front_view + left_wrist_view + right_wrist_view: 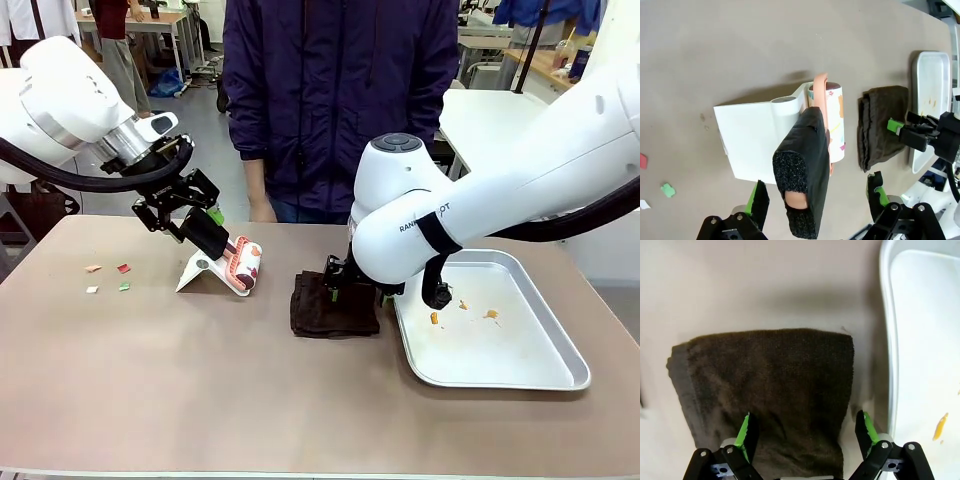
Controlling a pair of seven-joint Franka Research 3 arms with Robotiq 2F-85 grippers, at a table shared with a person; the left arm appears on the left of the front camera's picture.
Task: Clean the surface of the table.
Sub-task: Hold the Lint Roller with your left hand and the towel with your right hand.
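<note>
Table (200,400): paper scraps (108,278) uncleared at left. Left gripper (817,187): wide, straddling lint roller (832,120) handle, ungripped. Right gripper (806,421): wide over dark cloth (770,375). Cleaning seemingly barely begun.

Dark brown towel (334,305), beige table (200,390), silver tray (500,352) flecked with orange. The roller (245,266) is white with red and orange print, its handle (805,150) black.
</note>
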